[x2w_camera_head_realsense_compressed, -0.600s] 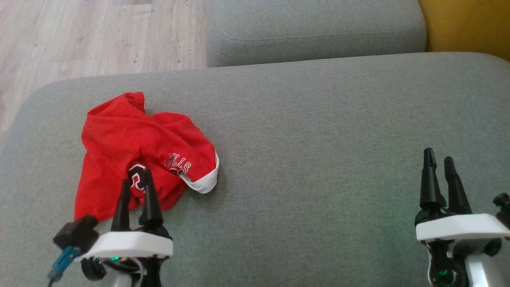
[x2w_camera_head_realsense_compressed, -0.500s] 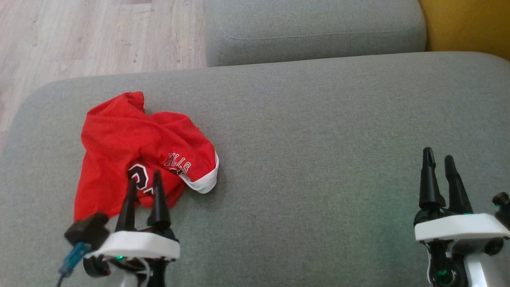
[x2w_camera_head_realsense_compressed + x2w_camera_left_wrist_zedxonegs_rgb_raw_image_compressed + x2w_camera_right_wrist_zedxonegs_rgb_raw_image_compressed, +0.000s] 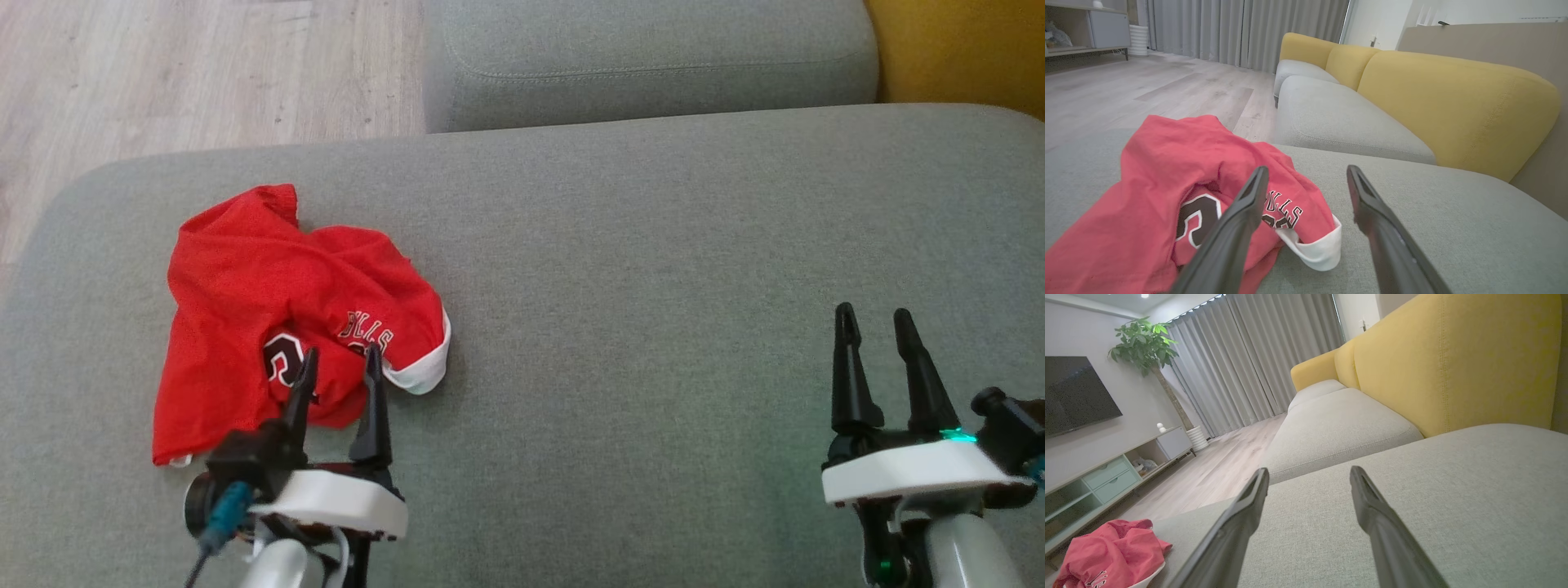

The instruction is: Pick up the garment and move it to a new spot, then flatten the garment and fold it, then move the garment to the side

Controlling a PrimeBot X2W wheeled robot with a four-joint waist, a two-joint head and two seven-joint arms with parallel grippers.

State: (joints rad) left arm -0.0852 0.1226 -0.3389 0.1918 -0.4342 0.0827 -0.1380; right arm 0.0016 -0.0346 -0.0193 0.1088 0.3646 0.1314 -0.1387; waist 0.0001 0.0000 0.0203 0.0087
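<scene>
Shifted rightward and spread wide, the left gripper is held empty at the near edge of the crumpled red mesh jersey, bunched at the grey fabric sofa cushion's left end, while the right gripper is kept open and empty near its right end, so pickup, flattening and folding are all judged undone.

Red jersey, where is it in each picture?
Head view: the crumpled red mesh jersey lies left of centre on the grey fabric sofa cushion.
Left wrist view: jersey at lower left.
Right wrist view: jersey in the bottom left corner.
Shared landmark: the yellow sofa backrest.
</scene>
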